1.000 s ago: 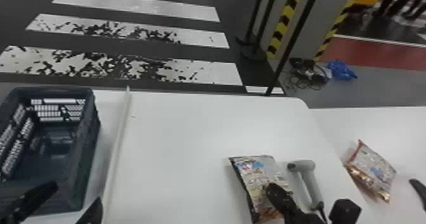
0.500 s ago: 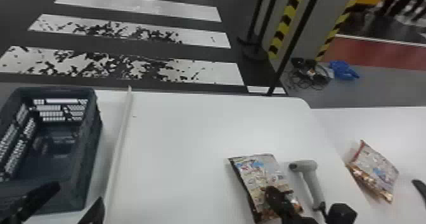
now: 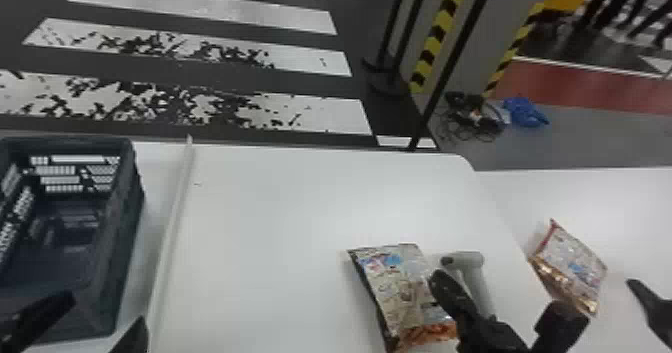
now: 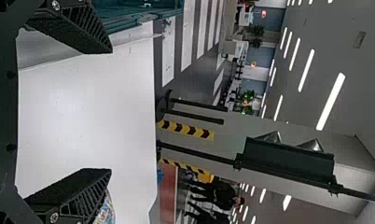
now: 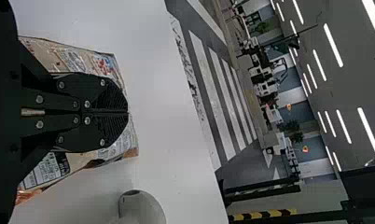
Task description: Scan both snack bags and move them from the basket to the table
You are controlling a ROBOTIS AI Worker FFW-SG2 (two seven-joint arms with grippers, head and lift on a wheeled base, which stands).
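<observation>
The white table [image 3: 280, 207] is spreading out before me, and the dark basket [image 3: 122, 217] is standing at its left. By it I'm spreading my left gripper [image 3: 107, 309] wide, holding nothing. I'm keeping my right gripper [image 3: 438, 278] closed over one snack bag [image 3: 397, 287], gripping nothing; whether they're touching, I can't tell. That bag is lying on the table, the other snack bag [image 3: 570, 264] farther right. A grey scanner [image 3: 470, 274] is resting between them.

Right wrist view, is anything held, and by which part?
Nothing looks held: the right gripper is shut over the snack bag, with none of it between its fingertips.
</observation>
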